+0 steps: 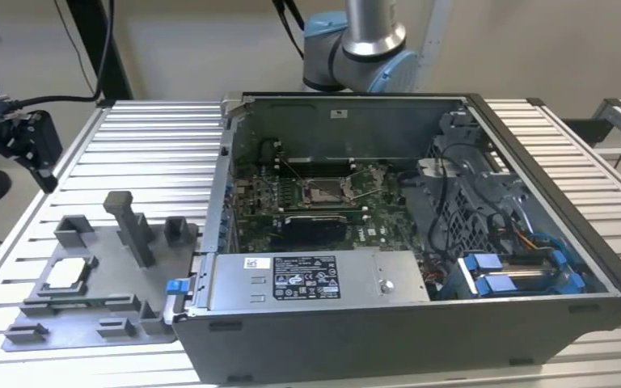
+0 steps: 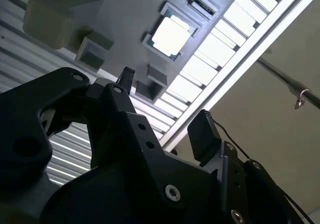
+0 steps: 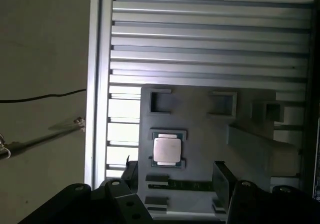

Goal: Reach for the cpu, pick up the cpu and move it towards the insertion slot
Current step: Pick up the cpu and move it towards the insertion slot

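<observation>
The cpu (image 1: 65, 275) is a pale silvery square lying flat in a holder on the grey fixture plate (image 1: 106, 335), at the exterior view's left. Both wrist views look down on the cpu (image 3: 166, 150) (image 2: 171, 33) past my black fingers. My gripper (image 3: 175, 176) (image 2: 165, 104) is open, hanging above the table's edge, off to the side of the plate, with the chip ahead of its fingertips and nothing between them. It is apart from the cpu. The insertion slot (image 1: 325, 191), a shiny framed socket on the green board, sits inside the open computer case, well to the exterior view's right of the chip.
Upright grey blocks and a tall post (image 1: 129, 226) stand on the fixture plate beside the cpu. The case wall (image 1: 220, 186) separates plate from board. A ribbed metal table (image 1: 143, 137) carries everything; its edge rail (image 3: 97, 84) runs close by. Cables and drive bays (image 1: 504, 271) fill the case's right.
</observation>
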Motion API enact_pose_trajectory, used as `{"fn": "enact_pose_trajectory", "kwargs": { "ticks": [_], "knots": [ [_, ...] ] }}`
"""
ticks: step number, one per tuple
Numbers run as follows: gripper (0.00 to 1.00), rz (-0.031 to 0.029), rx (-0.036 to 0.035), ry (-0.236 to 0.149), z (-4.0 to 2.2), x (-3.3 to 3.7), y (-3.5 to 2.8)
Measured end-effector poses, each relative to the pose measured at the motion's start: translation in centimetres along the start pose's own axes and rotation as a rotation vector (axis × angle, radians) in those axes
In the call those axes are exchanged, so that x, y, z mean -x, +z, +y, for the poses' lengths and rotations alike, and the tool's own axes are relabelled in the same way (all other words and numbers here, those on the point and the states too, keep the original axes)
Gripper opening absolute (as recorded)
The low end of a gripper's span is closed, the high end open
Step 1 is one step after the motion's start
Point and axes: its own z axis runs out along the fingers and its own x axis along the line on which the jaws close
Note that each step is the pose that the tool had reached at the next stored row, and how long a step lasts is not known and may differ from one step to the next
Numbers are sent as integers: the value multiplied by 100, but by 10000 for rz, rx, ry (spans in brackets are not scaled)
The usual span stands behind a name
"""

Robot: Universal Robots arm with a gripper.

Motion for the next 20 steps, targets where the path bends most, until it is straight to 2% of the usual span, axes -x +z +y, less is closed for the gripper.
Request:
{"fn": "enact_pose_trajectory", "kwargs": {
  "ticks": [20],
  "knots": [
    [100, 0, 0, 0, -9, -2, 227]
  ]
}}
